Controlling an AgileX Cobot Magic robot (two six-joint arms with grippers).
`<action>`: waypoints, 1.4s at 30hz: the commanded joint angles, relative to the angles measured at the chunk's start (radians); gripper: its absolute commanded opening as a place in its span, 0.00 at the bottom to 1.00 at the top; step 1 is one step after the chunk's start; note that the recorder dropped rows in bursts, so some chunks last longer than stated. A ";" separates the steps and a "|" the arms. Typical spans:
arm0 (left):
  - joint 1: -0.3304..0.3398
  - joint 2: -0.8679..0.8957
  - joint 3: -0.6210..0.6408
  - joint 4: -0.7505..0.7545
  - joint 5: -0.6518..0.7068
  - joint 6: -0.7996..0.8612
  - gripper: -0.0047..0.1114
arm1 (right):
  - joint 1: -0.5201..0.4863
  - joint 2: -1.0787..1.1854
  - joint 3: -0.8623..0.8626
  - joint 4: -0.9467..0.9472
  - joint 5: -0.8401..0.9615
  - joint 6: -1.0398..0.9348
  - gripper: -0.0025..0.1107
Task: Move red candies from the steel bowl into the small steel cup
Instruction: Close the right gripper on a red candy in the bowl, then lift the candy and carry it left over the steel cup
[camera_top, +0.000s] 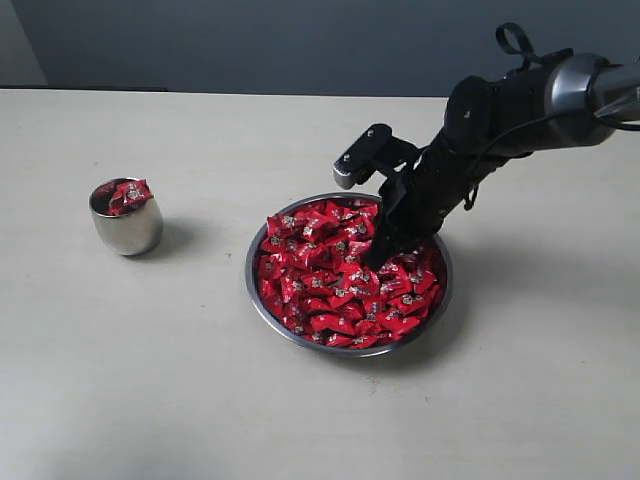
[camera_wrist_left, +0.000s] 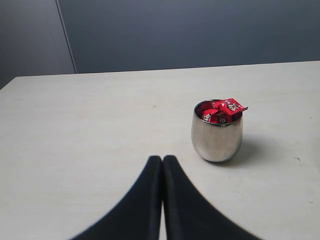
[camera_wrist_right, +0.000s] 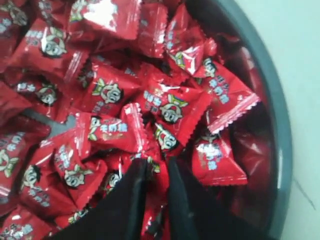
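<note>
Down among the red candies (camera_wrist_right: 172, 107), right end effector (camera_wrist_right: 156, 162) narrow, grip unclear; wrapper writing blurred.

- You are looking at what reads as a robotics lab or test bench rather than a home or shop.
- The black robot arm (camera_top: 500, 115), with a cable looped on its top, reaches in over the work surface.
- The surface is a plain, pale tabletop (camera_top: 150, 400) that runs wide across the exterior and left wrist views.
- Behind it stands a flat, dark blue-grey wall (camera_top: 250, 40); in your left wrist view a straight seam splits it into 2 panels.
- Only 2 vessels sit on the table, the steel bowl (camera_top: 300, 336) and the small steel cup (camera_top: 127, 232), well apart, both holding the same red candies (camera_top: 330, 270), like a laid-out trial.
</note>
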 joint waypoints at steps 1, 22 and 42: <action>0.001 -0.004 0.004 -0.002 -0.002 -0.001 0.04 | 0.000 0.050 -0.005 0.038 0.025 0.000 0.23; 0.001 -0.004 0.004 -0.002 -0.002 -0.001 0.04 | 0.000 -0.017 -0.005 -0.099 -0.016 0.090 0.02; 0.001 -0.004 0.004 -0.002 -0.002 -0.001 0.04 | 0.000 -0.145 -0.005 0.007 0.030 0.108 0.02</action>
